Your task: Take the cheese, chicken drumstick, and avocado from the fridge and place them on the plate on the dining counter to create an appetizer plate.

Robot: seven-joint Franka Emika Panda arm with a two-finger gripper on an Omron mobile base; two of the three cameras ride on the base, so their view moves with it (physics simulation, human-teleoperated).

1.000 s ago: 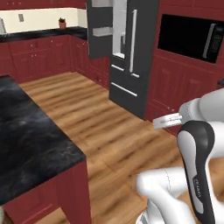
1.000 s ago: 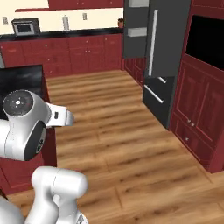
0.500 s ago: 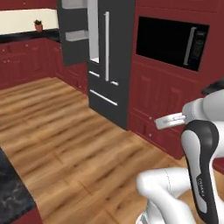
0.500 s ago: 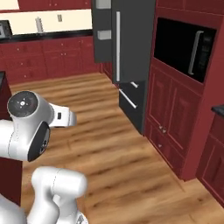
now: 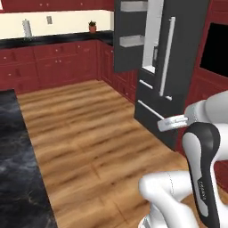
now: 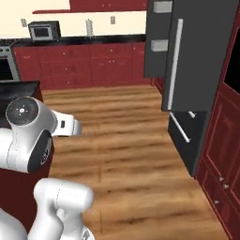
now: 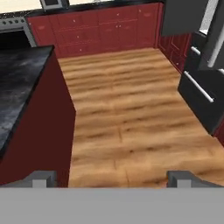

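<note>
I note the fridge [image 5: 178, 67] with one door ajar (bins showing); gripper [image 7: 111, 178] jaws wide apart, empty, over the floor [image 7: 131, 118].

We see a kitchen with a wood-plank floor [image 5: 89, 129] in warm brown tones. Red base cabinets [image 6: 89, 65] run along the far wall under a black wall counter [image 5: 53, 40] and a cream wall [image 5: 67, 20]. On that counter we note a small potted plant [image 5: 92, 26] and a countertop microwave [image 6: 44, 31]. A built-in black oven window [image 5: 216, 49] sits in tall red cabinetry [image 6: 220, 154].
</note>
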